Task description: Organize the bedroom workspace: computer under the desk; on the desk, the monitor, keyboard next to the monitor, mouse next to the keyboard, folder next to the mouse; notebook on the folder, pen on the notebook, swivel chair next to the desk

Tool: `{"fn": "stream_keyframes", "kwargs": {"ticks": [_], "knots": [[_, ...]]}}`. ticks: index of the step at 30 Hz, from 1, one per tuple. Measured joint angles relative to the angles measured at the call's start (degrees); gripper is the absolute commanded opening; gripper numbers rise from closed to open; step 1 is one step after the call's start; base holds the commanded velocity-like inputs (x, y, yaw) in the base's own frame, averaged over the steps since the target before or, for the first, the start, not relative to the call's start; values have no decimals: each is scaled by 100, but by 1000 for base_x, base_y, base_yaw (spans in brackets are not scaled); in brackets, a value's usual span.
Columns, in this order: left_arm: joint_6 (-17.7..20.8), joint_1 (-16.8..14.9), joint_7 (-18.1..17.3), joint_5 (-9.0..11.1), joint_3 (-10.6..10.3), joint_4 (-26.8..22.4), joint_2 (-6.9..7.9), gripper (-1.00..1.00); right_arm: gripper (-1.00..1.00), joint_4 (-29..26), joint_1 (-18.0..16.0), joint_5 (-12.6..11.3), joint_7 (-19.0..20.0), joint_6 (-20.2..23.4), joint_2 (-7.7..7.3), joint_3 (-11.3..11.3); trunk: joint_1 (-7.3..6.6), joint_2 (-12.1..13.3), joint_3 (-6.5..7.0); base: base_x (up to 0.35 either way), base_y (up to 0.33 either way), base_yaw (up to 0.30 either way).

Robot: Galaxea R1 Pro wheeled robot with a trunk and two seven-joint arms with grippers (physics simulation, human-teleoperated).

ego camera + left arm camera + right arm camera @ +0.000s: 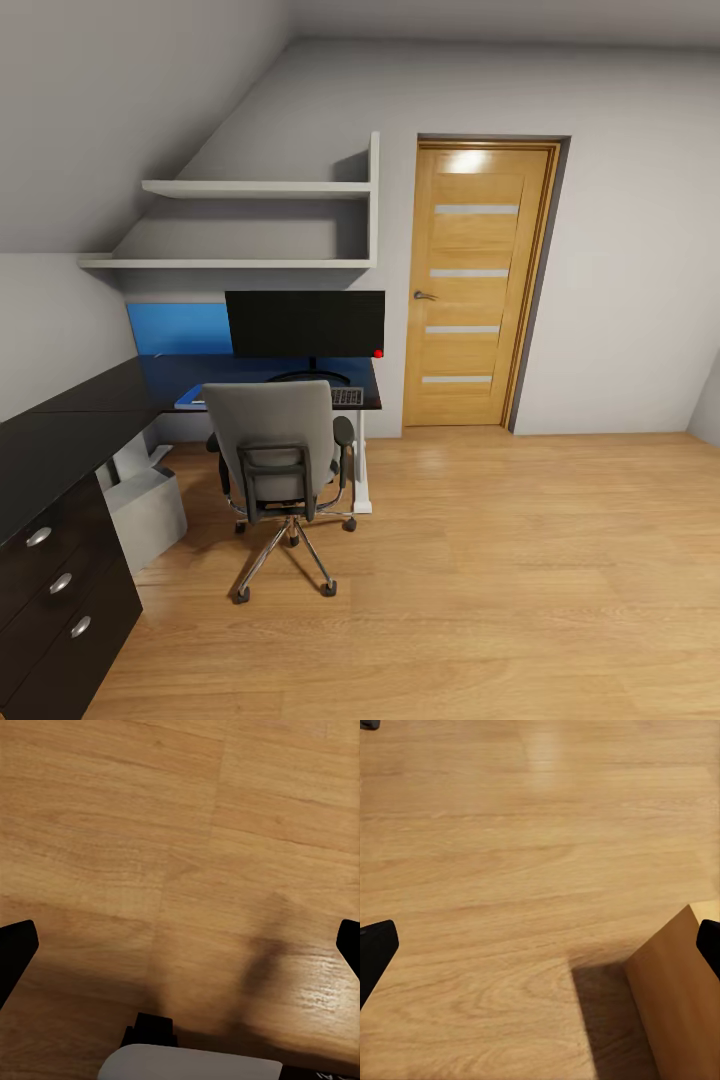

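Note:
The grey swivel chair (285, 445) stands with its back to me, pushed up to the black L-shaped desk (60, 440). On the desk the wide black monitor (305, 323) stands upright, and the end of the keyboard (347, 396) shows past the chair back. A bright blue edge, the folder (189, 402), peeks out left of the chair at desk height. The light grey computer (147, 515) sits on the floor under the desk. Mouse, notebook and pen are hidden. My left gripper (180, 945) and right gripper (540, 945) hang open over bare floor.
A blue panel (180, 328) backs the desk under two wall shelves (255, 188). A small red thing (378, 353) sits by the monitor's corner. The wooden door (480, 285) is shut. Desk drawers (60, 585) stand near left. A wooden box corner (675, 997) lies by my right gripper.

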Motion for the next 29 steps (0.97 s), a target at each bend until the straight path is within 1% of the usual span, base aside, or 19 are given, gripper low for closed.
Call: {"fn": "stream_keyframes", "kwargs": {"ticks": [29], "knots": [[0,0,0,0,-1,-1,0,100,100,2,0,0,-1,0,0,0,0,0,0,0,0,0]]}}
